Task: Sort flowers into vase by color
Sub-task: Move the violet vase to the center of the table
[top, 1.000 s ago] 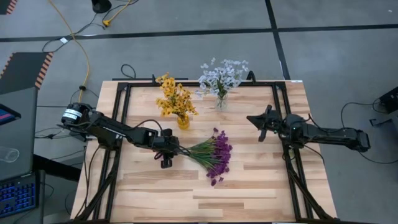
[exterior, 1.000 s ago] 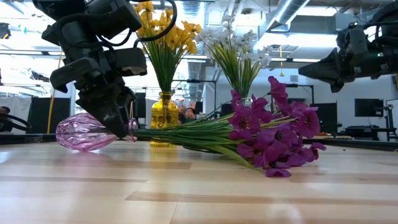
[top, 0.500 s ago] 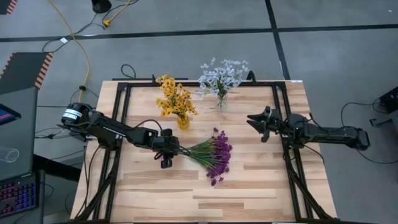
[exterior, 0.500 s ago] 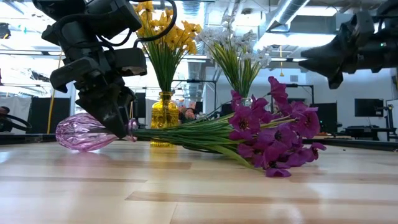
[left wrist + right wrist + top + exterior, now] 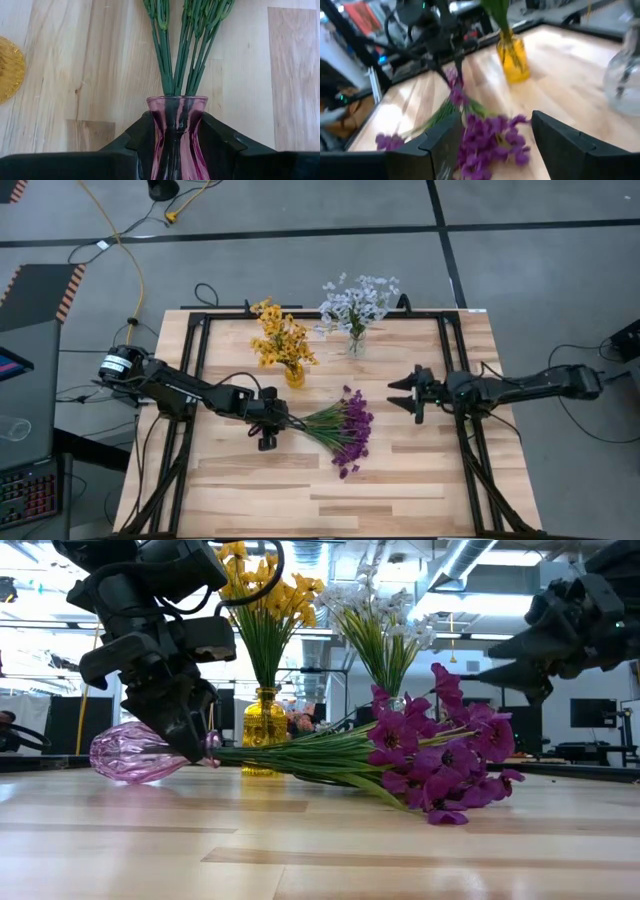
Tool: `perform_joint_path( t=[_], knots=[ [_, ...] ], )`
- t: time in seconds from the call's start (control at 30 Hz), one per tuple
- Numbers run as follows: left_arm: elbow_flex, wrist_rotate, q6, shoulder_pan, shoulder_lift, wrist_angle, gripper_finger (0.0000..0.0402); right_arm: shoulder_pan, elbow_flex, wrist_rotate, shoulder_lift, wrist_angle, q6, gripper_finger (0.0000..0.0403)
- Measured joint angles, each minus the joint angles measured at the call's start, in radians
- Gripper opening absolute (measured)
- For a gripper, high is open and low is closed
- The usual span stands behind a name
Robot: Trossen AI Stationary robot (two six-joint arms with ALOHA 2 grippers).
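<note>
Three bunches fill my screens: the purple flowers (image 5: 345, 432) lie on the pale wooden table (image 5: 400, 470), thin green stems running into a ribbed pink glass vase (image 5: 140, 752) tipped on its side. My left gripper (image 5: 268, 418) is clenched on that vase's narrow neck. Beyond the blossoms, my right gripper (image 5: 404, 392) hovers, jaws spread wide.

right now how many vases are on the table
3: yellow glass vase upright mid-table, clear glass vase upright at the far edge, pink glass vase lying sideways in the left gripper.
</note>
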State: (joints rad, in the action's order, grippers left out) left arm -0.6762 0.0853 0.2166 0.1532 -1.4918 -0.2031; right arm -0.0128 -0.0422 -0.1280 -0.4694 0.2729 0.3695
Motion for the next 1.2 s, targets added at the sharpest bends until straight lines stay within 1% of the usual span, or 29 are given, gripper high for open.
perform_joint_path(
  t=[0.33, 0.47, 0.63, 0.8, 0.97, 1.07, 1.2],
  knots=[
    [0.0, 0.0, -0.014, 0.0, 0.0, 0.0, 0.0119, -0.119, -0.002, -0.003, -0.324, 0.184, 0.0, 0.0269],
    [0.0, 0.0, -0.016, 0.0, 0.0, 0.0, 0.0119, -0.15, -0.002, -0.031, -0.471, 0.288, 0.029, 0.0269],
    [0.0, 0.001, -0.048, 0.0, 0.0, 0.0, 0.0119, -0.177, -0.019, -0.035, -0.659, 0.392, 0.049, 0.0269],
    [0.0, 0.001, -0.051, 0.0, 0.0, 0.005, 0.0119, -0.194, -0.114, -0.035, -0.846, 0.401, 0.042, 0.0269],
    [0.0, 0.001, -0.079, 0.0, 0.0, 0.019, 0.0119, -0.197, -0.236, -0.035, -1.022, 0.398, -0.008, 0.0269],
    [0.0, 0.001, -0.093, 0.0, 0.0, 0.019, 0.0119, -0.196, -0.305, -0.034, -1.104, 0.395, -0.042, 0.0269],
    [0.0, 0.0, -0.096, 0.0, 0.0, 0.02, 0.0119, -0.194, -0.382, -0.032, -1.18, 0.392, -0.089, 0.0269]
  ],
)
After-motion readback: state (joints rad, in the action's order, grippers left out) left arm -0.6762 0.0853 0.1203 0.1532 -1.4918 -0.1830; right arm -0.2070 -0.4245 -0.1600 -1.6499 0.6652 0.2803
